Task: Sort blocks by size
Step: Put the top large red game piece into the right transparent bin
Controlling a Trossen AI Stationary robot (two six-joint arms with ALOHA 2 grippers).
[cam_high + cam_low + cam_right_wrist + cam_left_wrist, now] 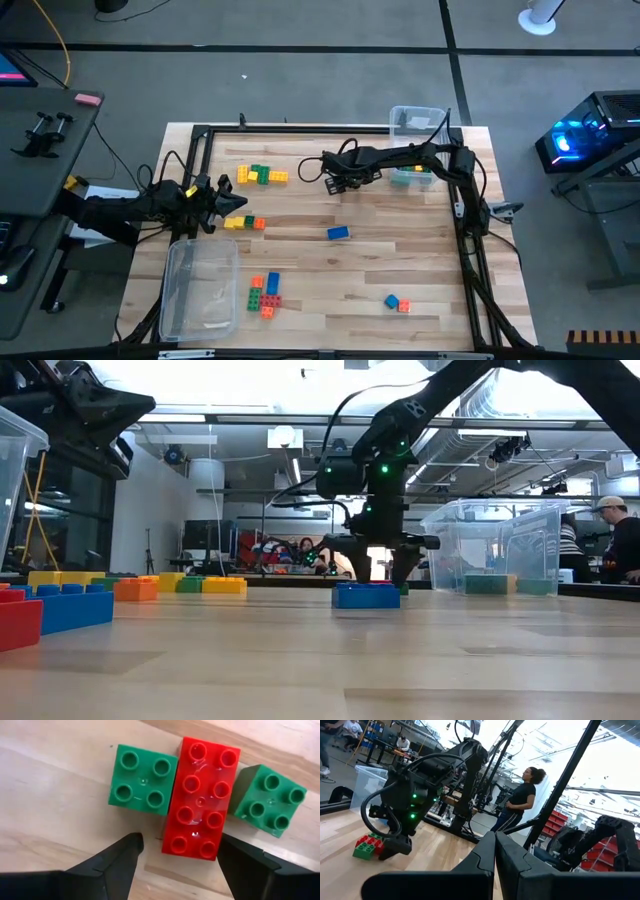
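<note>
A long red block lies flat on the table with a square green block against one long side and another green block at the other. My right gripper points down over the red block's near end, open, one finger on either side of it. From the left wrist view the same blocks show beside that gripper. In the high view the right gripper covers them. My left gripper waits shut at the table's left side.
Other blocks lie in groups: yellow and green, yellow and orange, one blue, a mixed cluster, blue and orange. A clear bin stands near left, another far right. People are beyond the table.
</note>
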